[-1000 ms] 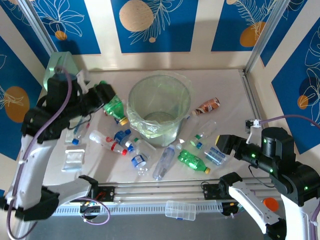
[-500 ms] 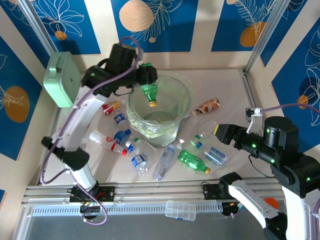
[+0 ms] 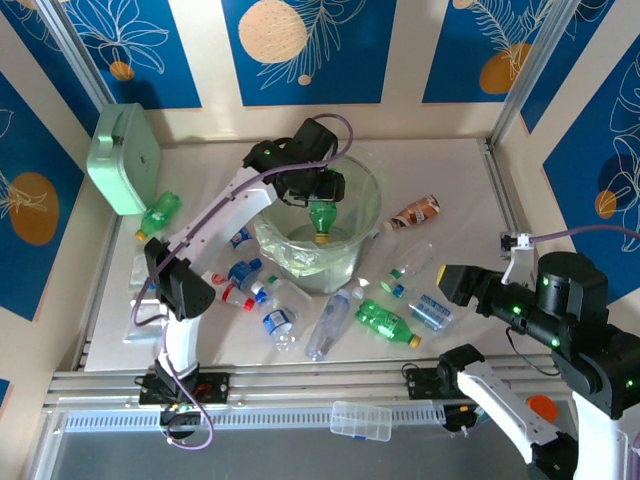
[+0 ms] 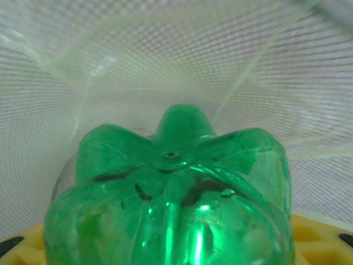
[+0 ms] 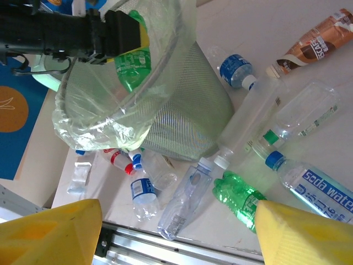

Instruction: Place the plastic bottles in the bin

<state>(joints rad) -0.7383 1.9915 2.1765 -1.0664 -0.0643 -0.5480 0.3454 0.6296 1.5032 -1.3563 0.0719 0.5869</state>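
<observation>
My left gripper (image 3: 322, 192) hangs over the mouth of the bin (image 3: 365, 238) and is shut on a green plastic bottle (image 3: 320, 218), yellow cap pointing down inside the rim. In the left wrist view that bottle's base (image 4: 171, 193) sits in front of the bin's mesh wall (image 4: 165, 55), with a yellow finger (image 4: 325, 234) at the corner. My right gripper (image 3: 455, 283) stands open over the table's right side with nothing between its fingers (image 5: 49, 232). Below it lie a green bottle (image 5: 240, 196), a clear one (image 5: 185, 201) and a blue-labelled one (image 5: 143, 190).
Several more bottles lie around the bin: a soda-water bottle (image 3: 432, 312), a red-capped one (image 3: 225, 290), a brown-labelled one (image 3: 415, 212), a green one (image 3: 160, 212) by the mint-green case (image 3: 122, 155). A flat clear box (image 3: 360, 420) rests on the front rail.
My left arm swung from the table's left side over the bin with the green bottle, then lowered it into the mouth. The right gripper barely shifted.
</observation>
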